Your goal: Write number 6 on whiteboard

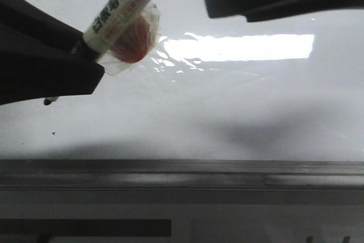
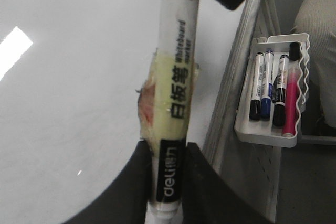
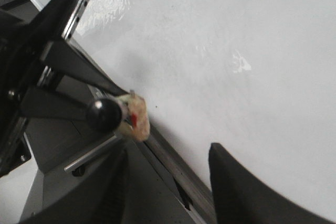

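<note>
The whiteboard (image 1: 227, 112) is glossy white with a bright glare band and fills most of the front view. No number 6 shows on it; I see only a tiny black dot (image 1: 54, 134). My left gripper (image 1: 85, 55) is shut on a white whiteboard marker (image 1: 122, 4) that has a red lump taped to it. The left wrist view shows the jaws (image 2: 168, 166) clamped on the marker's black label (image 2: 178, 77). The marker's dark tip (image 1: 50, 101) pokes out below the gripper, close to the board. My right gripper (image 3: 168, 177) is open and empty near the board's edge.
A grey metal frame edge (image 1: 182, 174) runs along the board's near side, with a dark ledge (image 1: 85, 227) below it. A white tray (image 2: 294, 135) of several markers hangs beside the board. A person's light trousers (image 2: 320, 35) show behind it.
</note>
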Motion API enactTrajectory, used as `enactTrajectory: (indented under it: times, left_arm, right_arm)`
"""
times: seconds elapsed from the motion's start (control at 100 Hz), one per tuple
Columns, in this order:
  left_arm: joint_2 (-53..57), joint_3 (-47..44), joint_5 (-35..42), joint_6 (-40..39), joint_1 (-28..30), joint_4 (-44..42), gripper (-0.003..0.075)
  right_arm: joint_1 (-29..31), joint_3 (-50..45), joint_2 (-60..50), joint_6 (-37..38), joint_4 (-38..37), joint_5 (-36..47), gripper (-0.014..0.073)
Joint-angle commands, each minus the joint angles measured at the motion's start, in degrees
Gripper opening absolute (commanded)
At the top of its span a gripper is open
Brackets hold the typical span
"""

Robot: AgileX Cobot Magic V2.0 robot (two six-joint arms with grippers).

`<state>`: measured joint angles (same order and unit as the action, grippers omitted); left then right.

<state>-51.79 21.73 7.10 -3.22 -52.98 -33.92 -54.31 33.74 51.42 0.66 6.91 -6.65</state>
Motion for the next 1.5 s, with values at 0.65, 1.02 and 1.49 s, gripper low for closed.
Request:
enactTrajectory:
  times: [0.65, 1.02, 1.49]
  left_arm:
    - [0.56, 1.96, 3.13, -0.03, -0.5, 0.67, -0.0019]
    - [0.56, 1.96, 4.58, -0.03, -0.5, 0.67, 0.0146]
    - [16.42, 1.96, -7.64, -0.28, 3.55, 9.95, 0.0409]
  right_arm:
    - [-4.15, 8.85, 6.22, -0.34, 4.64, 2.76, 0.019]
    - [-4.15, 8.85, 6.22, -0.34, 4.64, 1.75, -0.0064]
    - [1.29, 9.59, 6.22, -0.26, 10.36, -0.15, -0.0064]
